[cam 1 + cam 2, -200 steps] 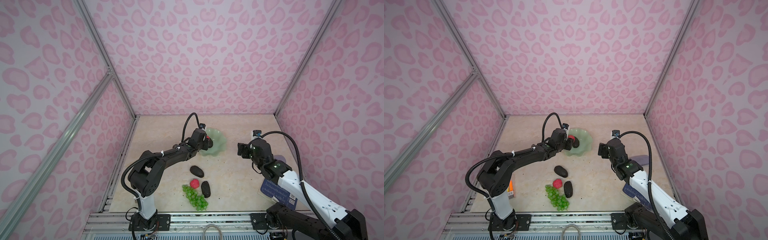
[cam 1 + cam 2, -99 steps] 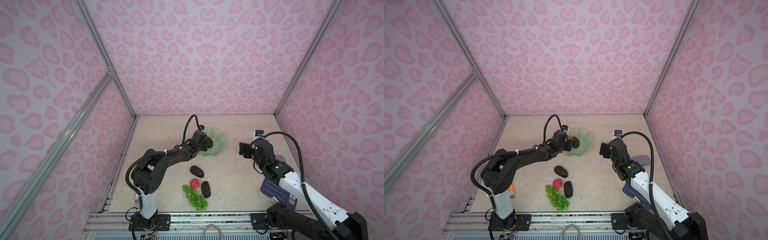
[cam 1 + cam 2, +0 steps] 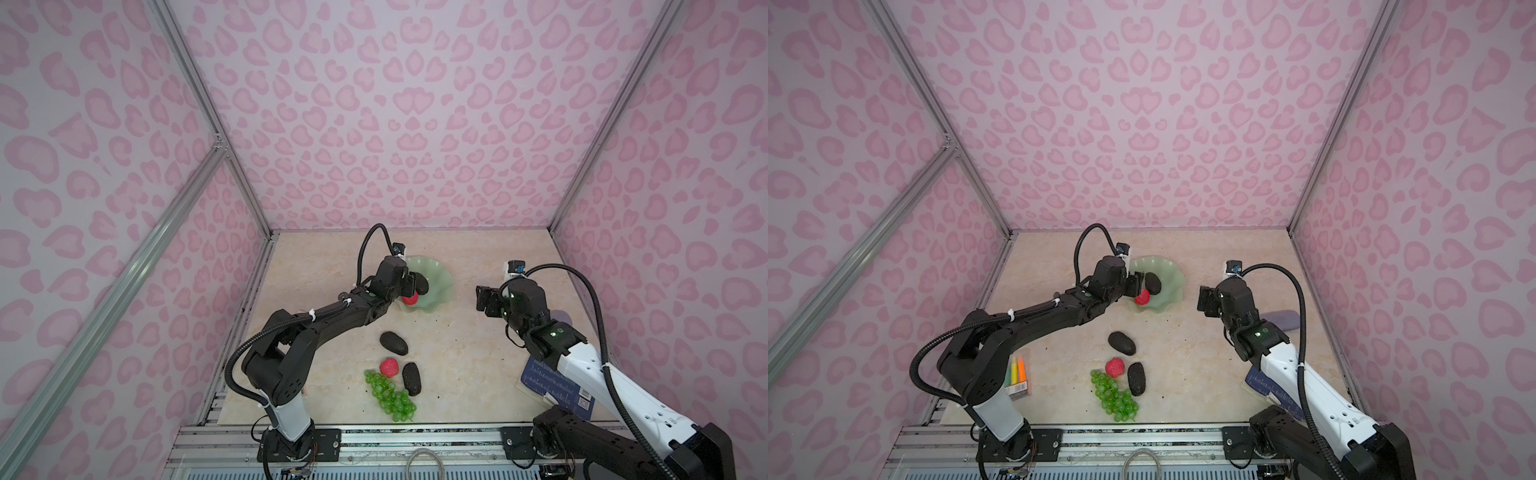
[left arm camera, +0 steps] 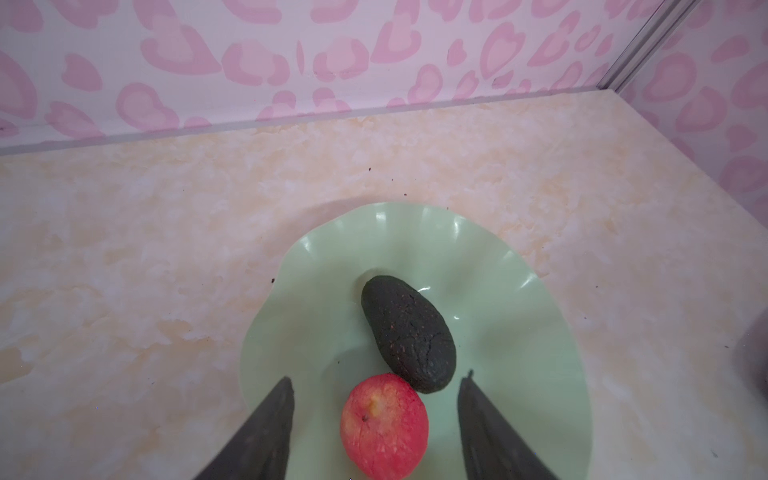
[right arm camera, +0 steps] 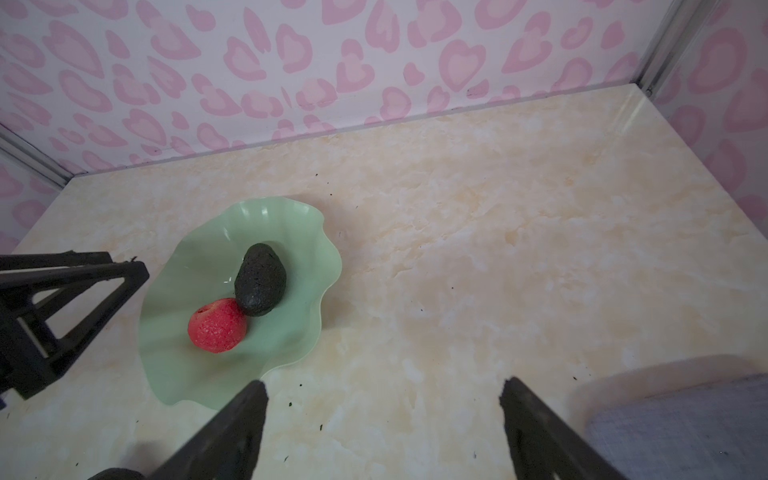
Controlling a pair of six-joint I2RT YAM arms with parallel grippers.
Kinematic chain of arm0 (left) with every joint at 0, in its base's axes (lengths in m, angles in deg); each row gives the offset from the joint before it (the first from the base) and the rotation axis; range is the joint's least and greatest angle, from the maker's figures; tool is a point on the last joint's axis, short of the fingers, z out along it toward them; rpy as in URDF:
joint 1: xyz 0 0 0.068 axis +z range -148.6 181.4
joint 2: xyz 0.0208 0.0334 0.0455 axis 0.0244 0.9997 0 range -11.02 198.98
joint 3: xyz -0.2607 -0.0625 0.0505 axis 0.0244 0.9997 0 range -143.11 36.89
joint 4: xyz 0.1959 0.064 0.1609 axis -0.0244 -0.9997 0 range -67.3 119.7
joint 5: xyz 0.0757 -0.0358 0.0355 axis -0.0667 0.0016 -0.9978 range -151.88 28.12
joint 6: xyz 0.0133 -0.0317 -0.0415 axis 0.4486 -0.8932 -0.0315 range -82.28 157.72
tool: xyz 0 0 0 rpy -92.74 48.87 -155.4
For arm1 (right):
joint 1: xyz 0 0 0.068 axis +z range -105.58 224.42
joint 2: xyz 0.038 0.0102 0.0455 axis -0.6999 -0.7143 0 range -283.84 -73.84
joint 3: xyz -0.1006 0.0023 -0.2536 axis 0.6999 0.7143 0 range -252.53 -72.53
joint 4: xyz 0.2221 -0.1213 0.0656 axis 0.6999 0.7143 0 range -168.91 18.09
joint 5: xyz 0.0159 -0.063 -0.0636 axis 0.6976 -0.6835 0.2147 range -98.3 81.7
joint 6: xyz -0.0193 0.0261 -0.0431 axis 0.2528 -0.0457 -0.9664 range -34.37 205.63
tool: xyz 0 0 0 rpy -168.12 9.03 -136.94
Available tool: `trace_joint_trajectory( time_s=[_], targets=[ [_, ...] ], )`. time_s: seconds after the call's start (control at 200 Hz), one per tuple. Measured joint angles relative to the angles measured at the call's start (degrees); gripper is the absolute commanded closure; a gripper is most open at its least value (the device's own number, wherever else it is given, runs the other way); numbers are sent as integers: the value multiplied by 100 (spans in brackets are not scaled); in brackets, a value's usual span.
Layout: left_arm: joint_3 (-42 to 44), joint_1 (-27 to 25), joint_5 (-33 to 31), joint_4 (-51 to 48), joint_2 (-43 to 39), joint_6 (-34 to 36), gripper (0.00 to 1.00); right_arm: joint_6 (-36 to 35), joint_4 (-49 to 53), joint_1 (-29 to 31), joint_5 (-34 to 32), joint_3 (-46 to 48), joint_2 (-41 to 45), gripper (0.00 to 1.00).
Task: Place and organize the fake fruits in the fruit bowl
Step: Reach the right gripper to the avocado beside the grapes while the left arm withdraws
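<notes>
1. Far back on the tan table (image 3: 465, 365): a pale green shiny bowl with a wavy rim (image 3: 441, 282), partly hidden by the left arm in both top views.
2. Inside the bowl: one black bumpy avocado-shaped piece (image 4: 409, 332) touching one small red round fruit (image 4: 384, 426).
3. Left gripper (image 4: 376, 378) open over the bowl, one finger on each side of the red fruit, not touching it.
4. Right gripper (image 5: 384, 381) open wide over bare table, holding nothing.
5. Near the table's front: a second black avocado piece (image 3: 393, 343), a third black avocado piece (image 3: 411, 378), another red fruit (image 3: 389, 367), a bunch of see-through green grapes (image 3: 390, 395); hard to tell if grapes and fruit touch.
6. Mostly hidden under the right arm: a blue booklet (image 3: 540, 378).
7. Cut off in the right wrist view: a grey-purple long case (image 5: 681, 424).
</notes>
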Motion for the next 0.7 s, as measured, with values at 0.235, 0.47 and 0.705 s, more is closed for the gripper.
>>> trace_joint_trajectory(
  time_s=[0.235, 0.47, 0.705],
  targets=[
    [437, 2, -271, 55, -1475, 243, 36, 142, 297, 1088, 302, 85, -203, 14],
    [1561, 142, -942, 149, -3340, 313, 29, 957, 348, 2736, 531, 168, -927, 16],
    [2920, 509, -1497, -352, -4972, -199, 21, 1427, 494, 3604, 892, -210, -1958, 20]
  ],
)
